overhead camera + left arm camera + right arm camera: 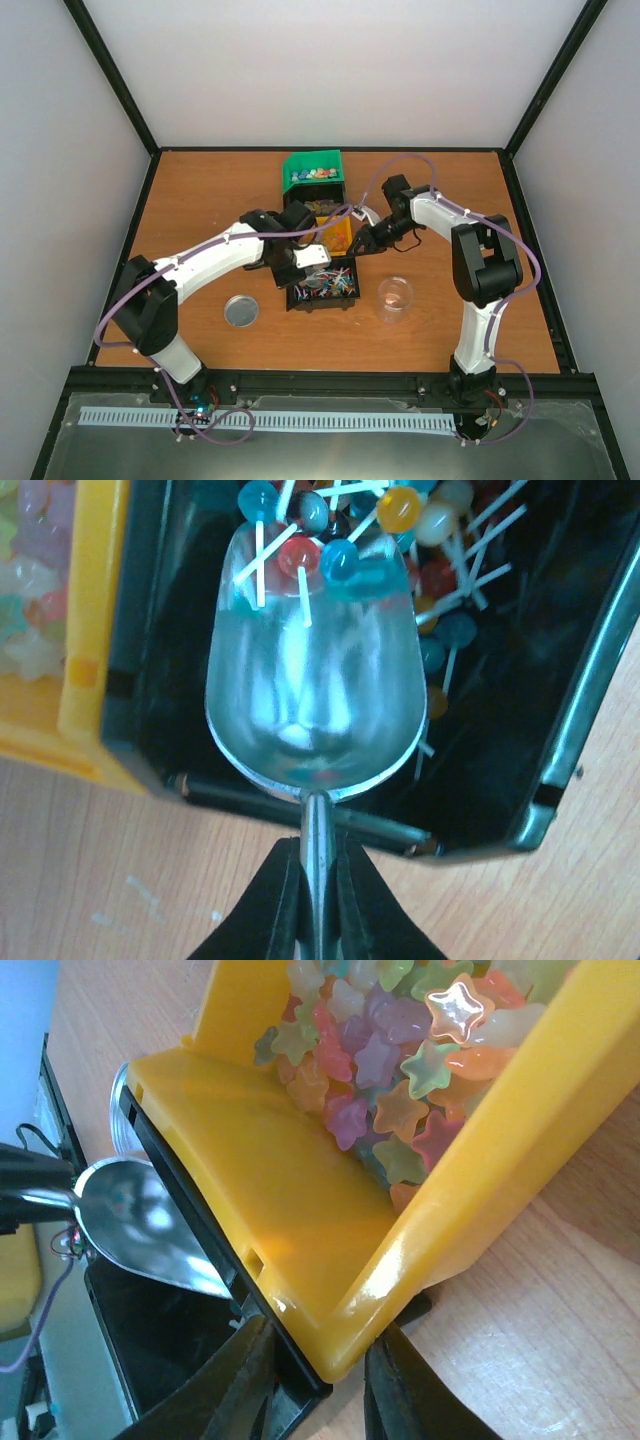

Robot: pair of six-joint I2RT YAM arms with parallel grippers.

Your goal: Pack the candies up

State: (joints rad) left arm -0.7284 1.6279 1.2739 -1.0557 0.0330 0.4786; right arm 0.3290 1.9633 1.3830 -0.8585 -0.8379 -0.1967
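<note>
Candies lie in four bins: lollipops (340, 555) in the front black bin (590, 670), pastel star candies (400, 1050) in the yellow bin (290, 1220), mixed sweets in the green bin (312, 165), and more candies in another black bin between the green and yellow ones. My left gripper (318, 855) is shut on the handle of the silver scoop (315, 695). The scoop's bowl hangs over the black bin (320, 305) with its tip among the lollipops, and a few rest on its lip. My right gripper (315, 1360) straddles the near corner of the yellow bin where it meets the black bin, with both fingers against that corner.
A round silver lid (241, 311) lies on the table left of the black bin. A clear open jar (394, 297) stands right of it. The four bins form a row from front to back at the table's middle. Black frame rails border the table.
</note>
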